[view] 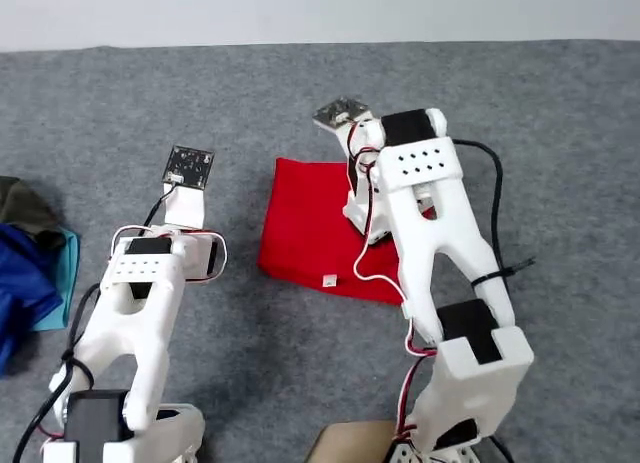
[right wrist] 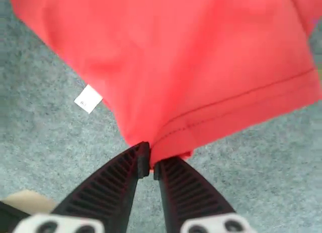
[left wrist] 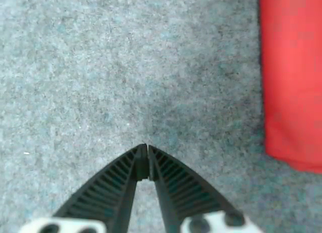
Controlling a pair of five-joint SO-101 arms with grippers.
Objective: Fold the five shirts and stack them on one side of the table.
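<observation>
Near edge, between the two arm bases: corner of brown cardboard.

Left side, a little farther out: left gripper pointing down over bare grey table. Black fingers pressed tip to tip, nothing between them. Well apart from the red shirt, its edge just visible along one side of the left wrist view.

Table's left edge, about level with the left arm: heap of clothes (blue over teal, something dark green behind), bunched rather than flat.

Centre of table, slightly farther out than the left arm's wrist: red shirt lying flat in a rough rectangle. Small white tag at its near edge.

Over the shirt's right part: right arm, hiding that side from above. Right gripper closed at a stitched hem corner, fingertips together, red cloth apparently pinched between them (only a sliver at the tips, so the hold is hard to judge).

Beyond: more grey felt up to the far edge, pale wall behind.
</observation>
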